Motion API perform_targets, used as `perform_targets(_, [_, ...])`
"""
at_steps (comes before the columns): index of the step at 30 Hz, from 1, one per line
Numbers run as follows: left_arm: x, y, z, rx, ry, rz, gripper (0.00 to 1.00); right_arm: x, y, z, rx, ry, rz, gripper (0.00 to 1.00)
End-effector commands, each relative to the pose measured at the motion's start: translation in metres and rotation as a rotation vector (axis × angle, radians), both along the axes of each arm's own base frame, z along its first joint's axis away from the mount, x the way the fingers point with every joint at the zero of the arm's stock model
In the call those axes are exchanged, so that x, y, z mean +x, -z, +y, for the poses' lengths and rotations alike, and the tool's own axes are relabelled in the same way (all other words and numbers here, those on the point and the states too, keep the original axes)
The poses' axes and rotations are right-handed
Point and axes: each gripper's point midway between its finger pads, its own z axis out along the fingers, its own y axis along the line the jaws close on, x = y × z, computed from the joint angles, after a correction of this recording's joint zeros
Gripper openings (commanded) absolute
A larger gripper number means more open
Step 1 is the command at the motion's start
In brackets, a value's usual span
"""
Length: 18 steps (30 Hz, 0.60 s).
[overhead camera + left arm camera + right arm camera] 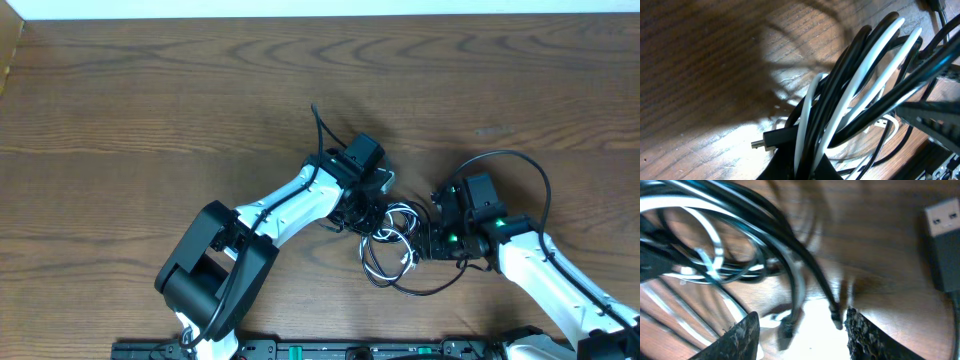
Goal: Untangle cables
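I see both arms meeting over a wooden table (150, 100). My left hand (368, 208) appears clamped on the cables (390, 235): in its wrist view the black and white cords (850, 90) rise in a tight bundle from the closed fingers (805, 170), with a small black plug (777, 137) just left of the bundle. My right hand (802, 335) is spread apart and holds nothing. Two thin cord ends hang between its fingers, the looped tangle lies beyond and to its left, and a black USB plug (942, 240) lies to its right.
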Motion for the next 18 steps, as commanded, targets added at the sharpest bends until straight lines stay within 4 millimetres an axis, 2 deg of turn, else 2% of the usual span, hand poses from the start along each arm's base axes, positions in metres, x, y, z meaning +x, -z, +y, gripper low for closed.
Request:
perform_targets(1, [-0.001, -0.003, 0.0, -0.008, 0.012, -0.006, 0.07, 0.012, -0.028, 0.019, 0.096, -0.047, -0.056, 0.52])
perform_targets(5, [-0.001, -0.003, 0.0, -0.008, 0.012, -0.006, 0.07, 0.011, -0.044, 0.036, 0.2, -0.109, -0.07, 0.51])
perform_targets(13, [-0.001, -0.003, 0.0, -0.009, 0.012, -0.006, 0.07, 0.01, -0.042, 0.037, 0.182, -0.177, -0.102, 0.49])
perform_targets(18, [-0.001, -0.003, 0.0, -0.009, 0.012, -0.006, 0.07, 0.007, -0.03, 0.036, 0.131, -0.198, -0.092, 0.49])
